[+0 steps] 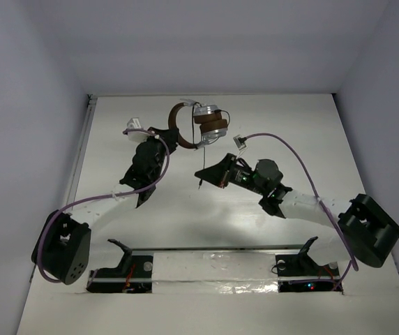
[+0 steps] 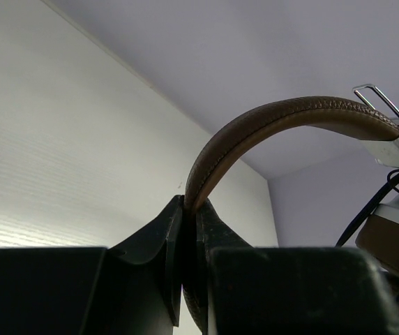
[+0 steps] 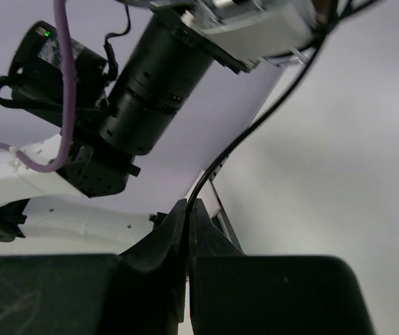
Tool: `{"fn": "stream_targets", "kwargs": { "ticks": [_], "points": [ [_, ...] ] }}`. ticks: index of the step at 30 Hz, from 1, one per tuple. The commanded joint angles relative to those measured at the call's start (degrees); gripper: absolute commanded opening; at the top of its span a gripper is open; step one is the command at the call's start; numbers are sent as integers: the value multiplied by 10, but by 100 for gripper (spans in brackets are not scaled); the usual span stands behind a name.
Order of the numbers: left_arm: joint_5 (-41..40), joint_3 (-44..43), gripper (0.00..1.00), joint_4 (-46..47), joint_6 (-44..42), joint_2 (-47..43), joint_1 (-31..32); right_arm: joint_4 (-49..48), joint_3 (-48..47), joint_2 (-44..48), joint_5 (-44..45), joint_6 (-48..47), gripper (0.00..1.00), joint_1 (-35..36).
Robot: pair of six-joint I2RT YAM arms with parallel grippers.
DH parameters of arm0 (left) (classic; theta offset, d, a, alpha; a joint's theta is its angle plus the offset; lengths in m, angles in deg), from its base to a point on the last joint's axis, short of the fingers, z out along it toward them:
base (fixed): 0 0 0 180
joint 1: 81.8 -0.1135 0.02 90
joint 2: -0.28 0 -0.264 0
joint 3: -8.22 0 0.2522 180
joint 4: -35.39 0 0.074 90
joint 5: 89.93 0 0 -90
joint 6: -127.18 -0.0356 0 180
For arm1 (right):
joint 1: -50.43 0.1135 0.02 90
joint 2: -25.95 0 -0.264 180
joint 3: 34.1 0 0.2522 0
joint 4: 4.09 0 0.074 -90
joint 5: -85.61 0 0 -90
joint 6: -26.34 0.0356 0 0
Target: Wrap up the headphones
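The headphones are near the middle of the far edge of the surface. The left tool is clamped tight on the brown headband, and the silver ear cups hang to its right; whether they touch the surface I cannot tell. The right tool, nearer the middle of the surface, is pinched closed on the thin dark cord, which runs up taut towards the cups. The likeliest trouble is that cord. It is slick and slight and held only at the jaw tips, so a brisk swing round the cups could draw it free, and the turns would then fall slack. Too hard a pull might instead twist the headband in the left tool's narrow hold, or strain the cord where it enters a cup. The cord could also snag on the right arm's purple cable, which arcs close by. The surface is white and faintly glossy, with a pale rail along its left edge and plain grey-lilac walls on three sides.
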Motion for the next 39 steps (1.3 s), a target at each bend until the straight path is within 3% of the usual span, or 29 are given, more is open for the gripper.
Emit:
{"fn": "stream_targets", "kwargs": {
  "ticks": [1, 6, 18, 24, 27, 31, 39],
  "points": [
    [-63, -4, 0, 35, -25, -7, 14, -22, -28, 24, -12, 9, 0, 10],
    [-92, 0, 0, 28, -53, -6, 50, -3, -54, 24, 43, 19, 0, 15],
    [-98, 15, 0, 23, -61, 2, 93, -124, -57, -42, 195, 104, 2, 26],
    [-96, 5, 0, 7, -98, -1, 94, -144, -64, -73, 199, 97, 5, 26],
    [-97, 10, 0, 5, -107, -3, 99, -118, -67, -74, 211, 87, 6, 26],
    [-98, 10, 0, -13, -106, -5, 99, -75, -66, -68, 296, 81, 10, 26],
    [-132, -52, 0, -85, -149, 13, 114, -90, -81, -104, 348, 94, 12, 37]
  ]
}}
